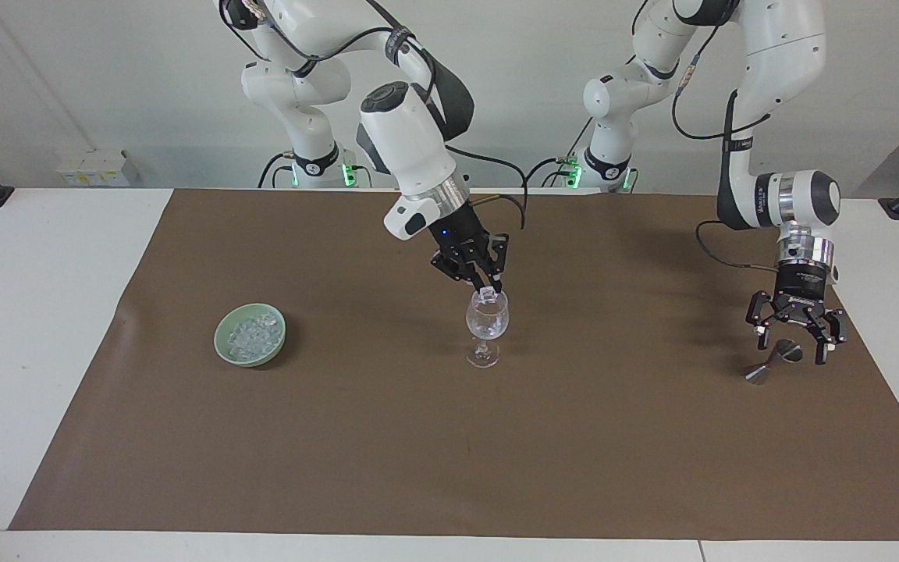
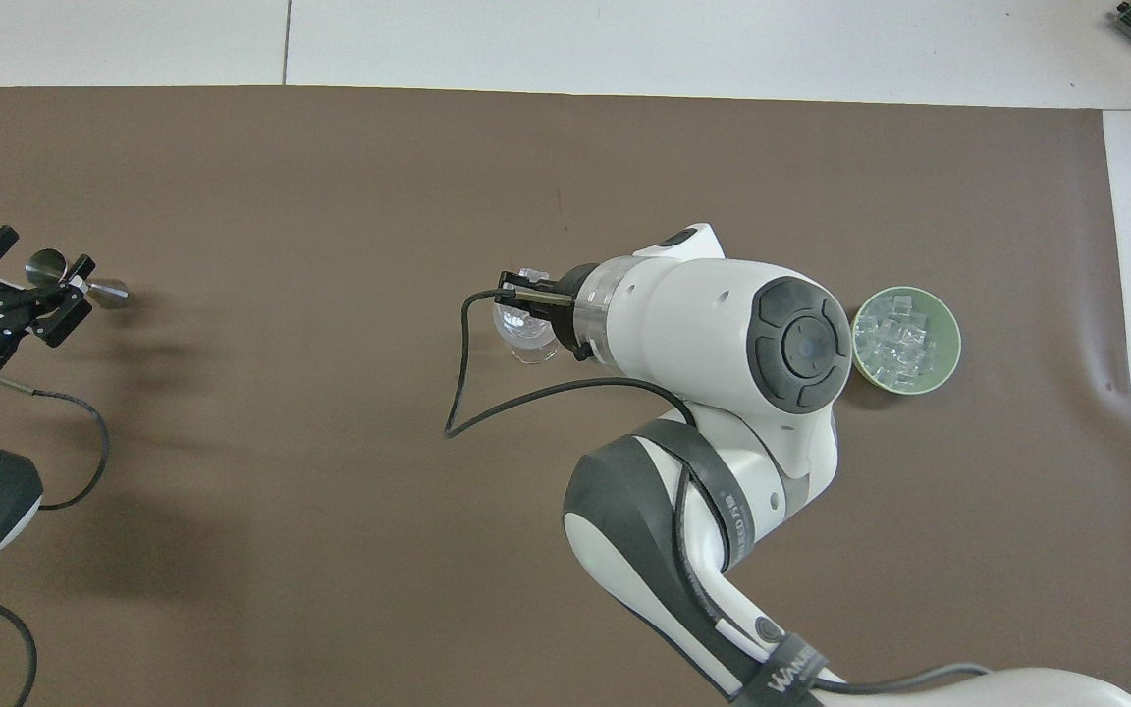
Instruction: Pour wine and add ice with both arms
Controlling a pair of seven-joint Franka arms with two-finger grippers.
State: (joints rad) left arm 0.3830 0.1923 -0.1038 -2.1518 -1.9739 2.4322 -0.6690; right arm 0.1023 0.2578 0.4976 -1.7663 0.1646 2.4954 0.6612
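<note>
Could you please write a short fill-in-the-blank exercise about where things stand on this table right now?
1. The right gripper holds an ice cube over the rim of the ____.
2. The rest of the ice lies in a green ____ toward the right arm's end of the table.
3. The left gripper, its jaws ____, hangs over the metal jigger.

Missing words: wine glass; bowl; open

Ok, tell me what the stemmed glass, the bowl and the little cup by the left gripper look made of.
Wine glass: clear glass, it seems; the mat shows through it.
Bowl: pale green, smooth, probably glazed ceramic, possibly plastic.
Double-ended measuring cup: polished metal, mirror-bright silver.
</note>
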